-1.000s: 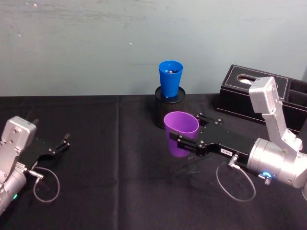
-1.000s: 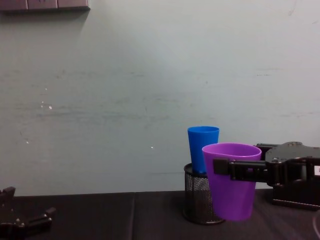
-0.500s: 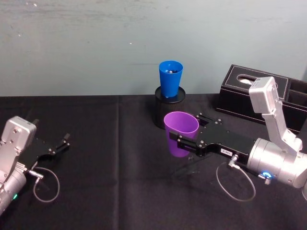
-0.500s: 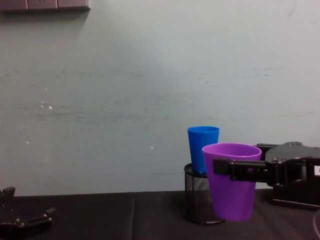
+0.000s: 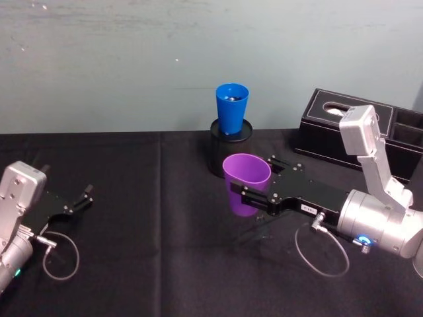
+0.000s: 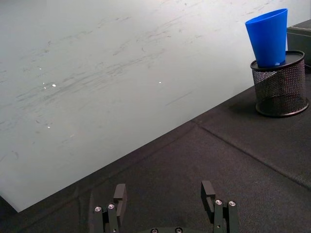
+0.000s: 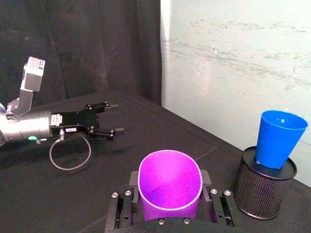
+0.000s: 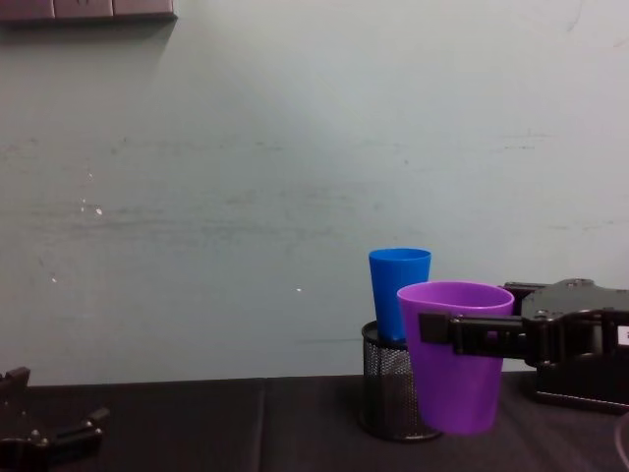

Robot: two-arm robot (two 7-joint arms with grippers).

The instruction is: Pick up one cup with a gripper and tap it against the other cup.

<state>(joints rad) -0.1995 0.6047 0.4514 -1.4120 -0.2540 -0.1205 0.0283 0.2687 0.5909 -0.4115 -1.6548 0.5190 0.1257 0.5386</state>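
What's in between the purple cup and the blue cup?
Just the black mesh holder that the blue cup stands on; the head view shows it behind the purple cup.

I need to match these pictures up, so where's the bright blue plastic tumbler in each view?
Head view: bright blue plastic tumbler, upper centre, beyond the purple plastic tumbler.
Left wrist view: tumbler far off, against the pale wall.
Right wrist view: tumbler beyond the purple one.
Chest view: tumbler right of centre, partly behind the purple one.
Shared landmark: the black mesh pen holder it stands on.
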